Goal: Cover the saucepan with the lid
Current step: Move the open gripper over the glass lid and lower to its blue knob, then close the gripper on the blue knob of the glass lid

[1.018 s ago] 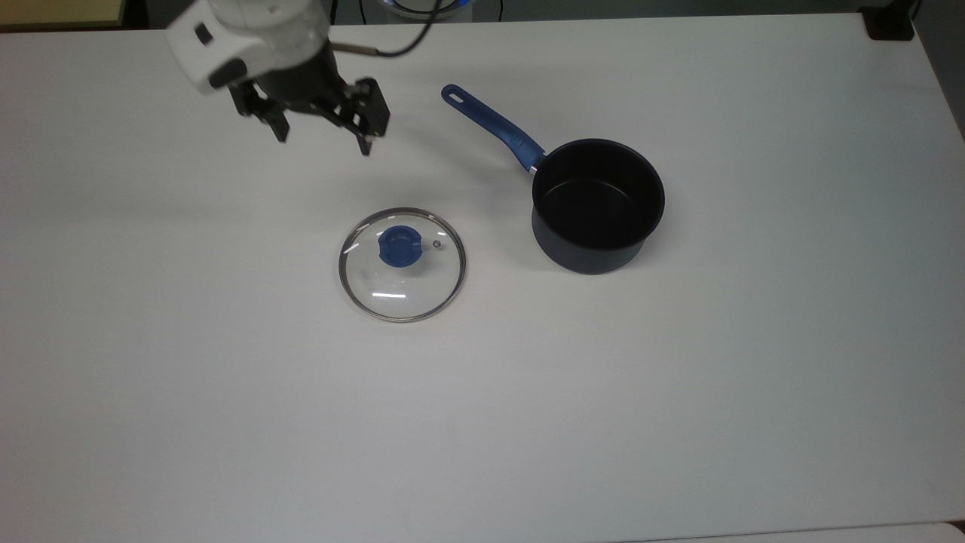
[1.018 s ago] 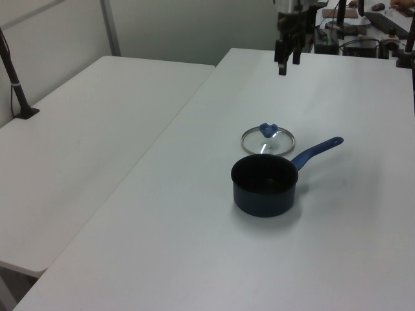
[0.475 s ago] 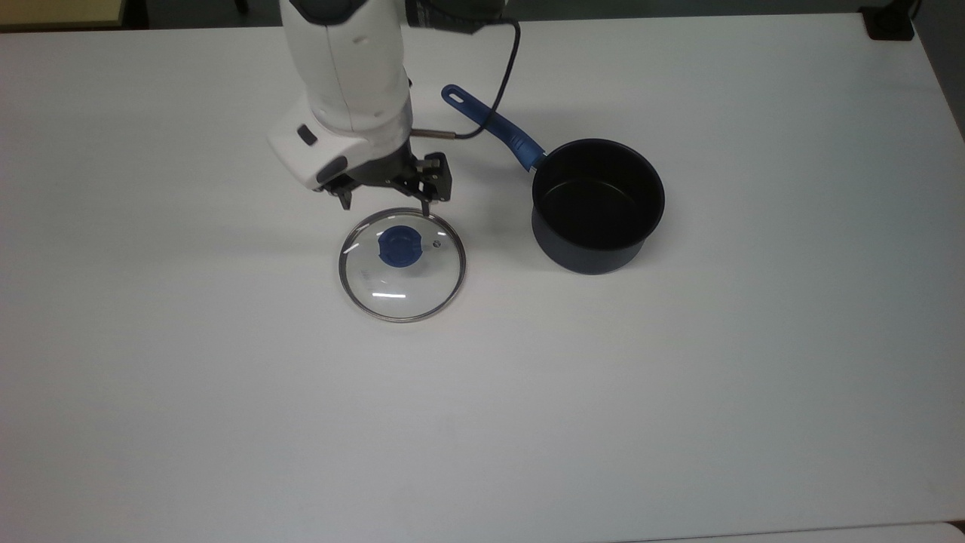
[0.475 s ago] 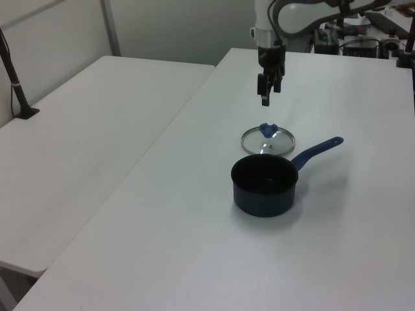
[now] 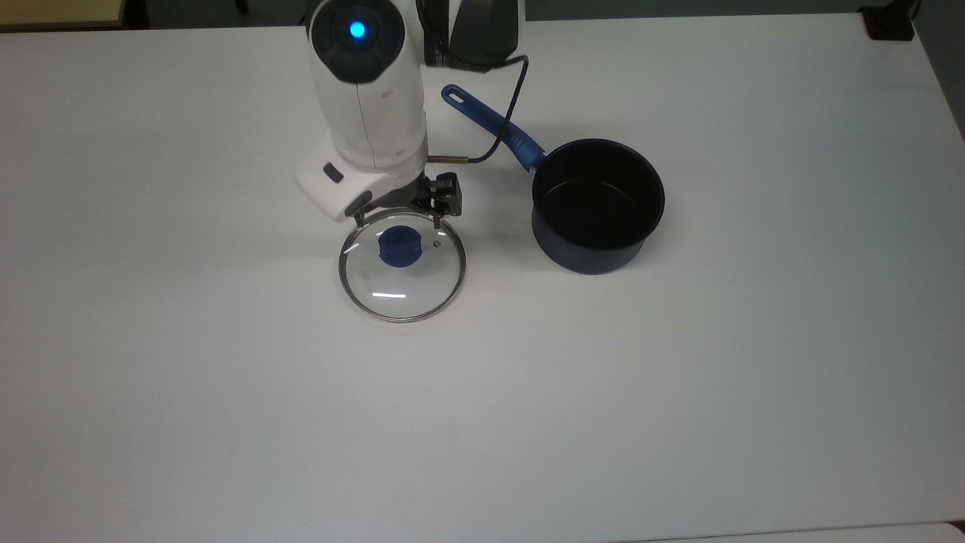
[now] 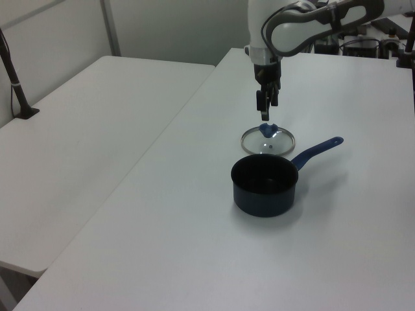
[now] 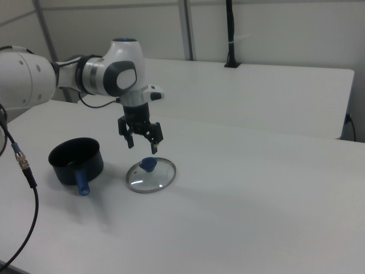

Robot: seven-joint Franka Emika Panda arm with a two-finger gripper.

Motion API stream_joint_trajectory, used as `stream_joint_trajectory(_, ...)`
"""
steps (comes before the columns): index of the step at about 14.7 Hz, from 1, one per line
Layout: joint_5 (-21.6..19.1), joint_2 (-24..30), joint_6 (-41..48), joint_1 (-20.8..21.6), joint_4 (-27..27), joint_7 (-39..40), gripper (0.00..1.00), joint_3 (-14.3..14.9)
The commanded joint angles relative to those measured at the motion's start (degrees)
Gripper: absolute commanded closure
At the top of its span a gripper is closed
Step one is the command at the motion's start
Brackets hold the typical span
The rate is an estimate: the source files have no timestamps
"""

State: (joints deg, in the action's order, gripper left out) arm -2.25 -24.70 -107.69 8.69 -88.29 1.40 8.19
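Step in hand: you are on the approach to the lid (image 5: 402, 264); nothing is lifted yet.
Lid position: flat on the table (image 5: 678, 392), knob (image 5: 399, 246) up, to the top view's left of the saucepan (image 5: 598, 204) and apart from it.
Saucepan: upright, empty, handle (image 5: 490, 127) pointing toward the top view's upper left.
Claw: the gripper (image 7: 141, 141) has its fingers spread, gripping nothing.
Arm pose: wrist pointing straight down, fingertips above the knob and slightly off-centre from it.
Advice: centre the spread fingers over the knob before you descend; judge height from the right view.
Risk: a glass lid will likely skid if you nudge its rim.
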Motion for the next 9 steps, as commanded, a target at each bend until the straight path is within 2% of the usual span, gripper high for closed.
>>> stream_joint_trajectory(1, 0.8, -1.5, -4.4, 0.8, -1.8, 2.1, 0.0, 0.2)
stream_joint_trajectory(4, 0.8, -1.8, -8.7, 1.2, -4.4, 3.3, 0.0, 0.2)
stream_joint_trajectory(9, 0.8, -1.9, -8.2, 1.1, -4.6, 8.0, 0.2, 0.2)
